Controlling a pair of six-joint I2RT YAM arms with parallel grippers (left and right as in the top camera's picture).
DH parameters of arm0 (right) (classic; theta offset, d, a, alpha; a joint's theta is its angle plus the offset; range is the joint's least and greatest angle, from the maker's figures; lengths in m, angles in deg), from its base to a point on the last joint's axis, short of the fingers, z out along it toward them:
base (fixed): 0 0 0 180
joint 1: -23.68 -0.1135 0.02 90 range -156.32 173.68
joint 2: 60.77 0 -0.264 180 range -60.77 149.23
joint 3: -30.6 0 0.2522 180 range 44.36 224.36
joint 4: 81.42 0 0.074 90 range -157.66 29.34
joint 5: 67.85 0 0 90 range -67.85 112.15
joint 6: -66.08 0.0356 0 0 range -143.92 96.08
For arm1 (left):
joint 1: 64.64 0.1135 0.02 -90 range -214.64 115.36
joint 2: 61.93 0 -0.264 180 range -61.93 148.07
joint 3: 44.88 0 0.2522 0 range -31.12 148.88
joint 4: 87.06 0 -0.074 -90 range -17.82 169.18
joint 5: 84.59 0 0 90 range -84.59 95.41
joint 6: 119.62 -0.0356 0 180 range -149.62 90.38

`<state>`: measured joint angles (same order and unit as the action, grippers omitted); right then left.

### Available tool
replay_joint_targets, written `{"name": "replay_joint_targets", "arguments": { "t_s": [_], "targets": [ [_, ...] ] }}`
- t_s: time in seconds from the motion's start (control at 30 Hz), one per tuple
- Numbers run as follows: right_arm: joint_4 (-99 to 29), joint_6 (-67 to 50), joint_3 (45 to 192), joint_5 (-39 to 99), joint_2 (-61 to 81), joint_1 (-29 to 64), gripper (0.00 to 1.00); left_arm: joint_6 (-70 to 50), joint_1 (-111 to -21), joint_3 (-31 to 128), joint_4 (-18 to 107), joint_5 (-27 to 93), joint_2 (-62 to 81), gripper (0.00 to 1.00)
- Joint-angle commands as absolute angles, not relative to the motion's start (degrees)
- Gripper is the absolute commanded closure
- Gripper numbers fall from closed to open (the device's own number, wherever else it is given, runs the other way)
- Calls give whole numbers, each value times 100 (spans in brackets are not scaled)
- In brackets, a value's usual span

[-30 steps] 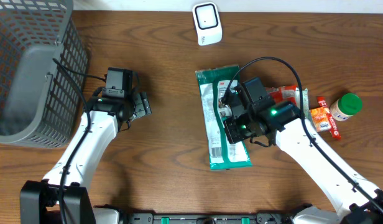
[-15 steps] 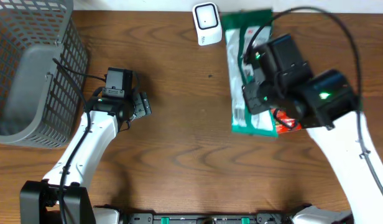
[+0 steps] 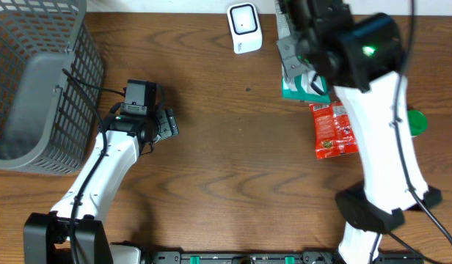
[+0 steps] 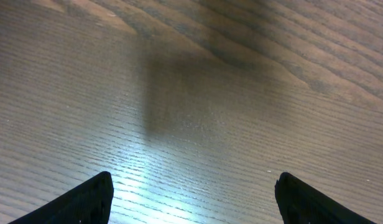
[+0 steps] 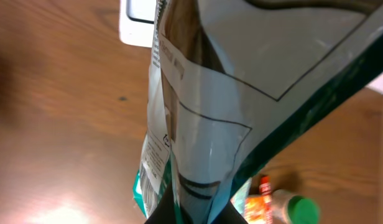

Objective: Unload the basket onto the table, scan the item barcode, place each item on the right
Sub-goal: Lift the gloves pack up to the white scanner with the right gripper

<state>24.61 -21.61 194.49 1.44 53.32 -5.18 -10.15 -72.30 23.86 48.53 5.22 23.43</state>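
Note:
The item is a green and white packet (image 5: 241, 93), and my right gripper (image 5: 194, 210) is shut on it. It hangs lifted off the table, filling the right wrist view. Printed stripes like a barcode (image 5: 146, 185) show on its left side. From overhead the packet (image 3: 293, 82) peeks out under the raised right arm at the back, just right of the white scanner (image 3: 243, 28). The scanner (image 5: 135, 22) sits behind the packet's left edge. My left gripper (image 4: 198, 199) is open over bare wood, with nothing between its fingers.
A red snack packet (image 3: 333, 130) lies on the table below the right arm. A green-capped bottle (image 3: 417, 121) stands to its right, partly hidden. A grey wire basket (image 3: 35, 81) fills the back left corner. The left arm (image 3: 108, 161) rests mid-left.
My right arm has lifted the green and white packet off the table and carried it back, up toward the scanner. The red packet now lies uncovered. The left arm has not moved.

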Motion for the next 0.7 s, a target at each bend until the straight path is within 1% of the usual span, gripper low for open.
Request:
{"name": "replay_joint_targets", "arguments": {
  "t_s": [0.0,0.23,0.4,0.67],
  "targets": [
    [2092,-2734,19547,-748,5802,-605,99,-1048,-7221,2395,4842,472,2341,16],
    [724,-3831,19547,-1408,6610,-649,99,-1048,-7221,2395,4839,472,2341,16],
    [-465,-4863,19547,-1808,7190,-706,99,-1048,-7221,2395,4839,472,2341,16],
    [-2284,-6590,19547,-1852,8053,-754,99,-1048,-7221,2395,4839,472,2341,16]
  ]
}}
